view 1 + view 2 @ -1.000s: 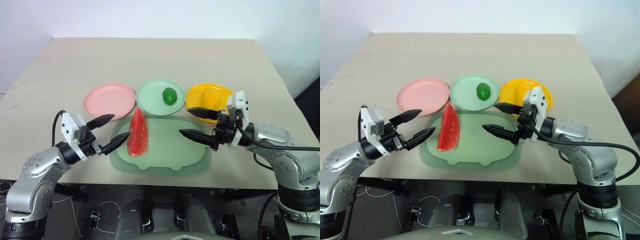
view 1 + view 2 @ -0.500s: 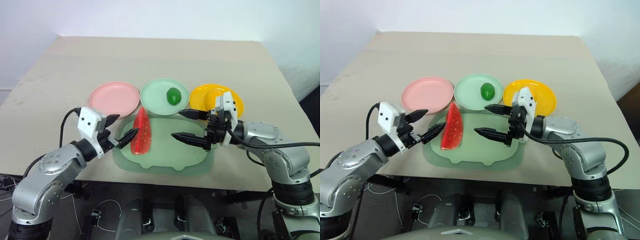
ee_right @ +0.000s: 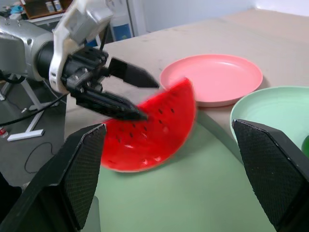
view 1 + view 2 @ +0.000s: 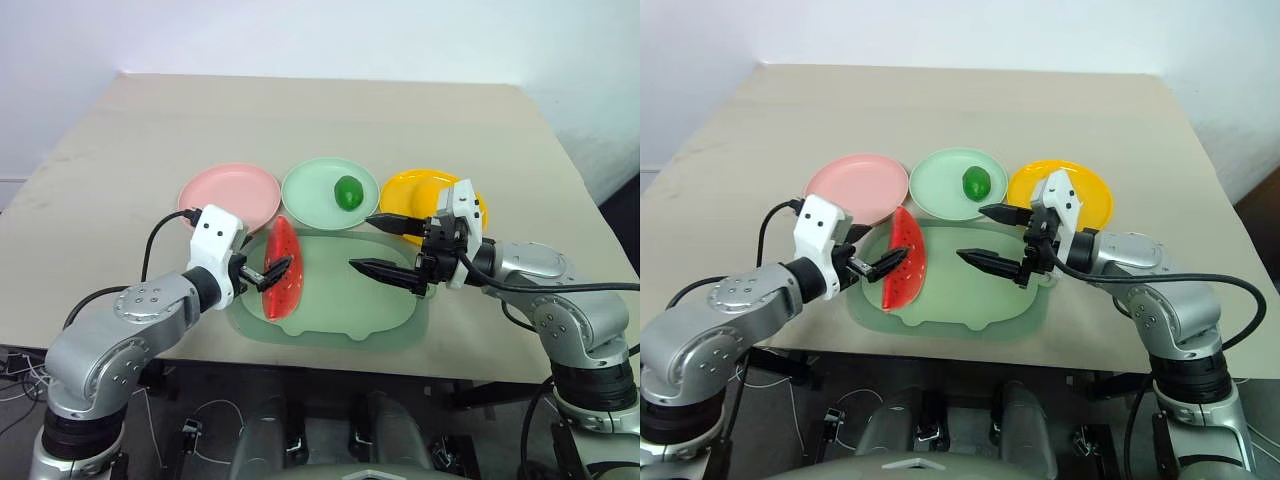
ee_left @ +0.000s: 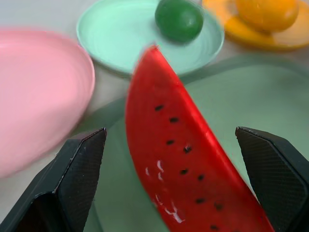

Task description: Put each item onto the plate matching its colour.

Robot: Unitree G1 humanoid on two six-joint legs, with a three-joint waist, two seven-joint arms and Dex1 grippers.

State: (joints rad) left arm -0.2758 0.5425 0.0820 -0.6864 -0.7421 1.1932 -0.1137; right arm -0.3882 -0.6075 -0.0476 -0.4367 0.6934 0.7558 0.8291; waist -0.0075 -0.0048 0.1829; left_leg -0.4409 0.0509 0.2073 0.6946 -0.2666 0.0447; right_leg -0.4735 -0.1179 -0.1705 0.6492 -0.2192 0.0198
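Note:
The red watermelon wedge (image 4: pixel 281 284) stands on the pale green mat (image 4: pixel 350 318), near its left edge. My left gripper (image 4: pixel 258 267) is open, with one finger on each side of the wedge's near end; the left wrist view shows the wedge (image 5: pixel 179 159) between the fingers (image 5: pixel 81 166). The small green fruit (image 4: pixel 348 191) lies on the mint plate (image 4: pixel 310 190). On the yellow plate (image 4: pixel 400 195) sits the yellow fruit (image 5: pixel 268 12), partly hidden behind my right gripper. The pink plate (image 4: pixel 228 192) has nothing on it. My right gripper (image 4: pixel 362 243) hangs open over the mat's right half.
All three plates stand in a row just behind the mat on the beige table (image 4: pixel 320 110). The tabletop runs on well behind the plates. The table's front edge lies just in front of the mat.
My left gripper has swung right and turned toward the watermelon wedge, so its fingers now straddle the wedge's end. The right gripper has kept still. The camera shifted early on.

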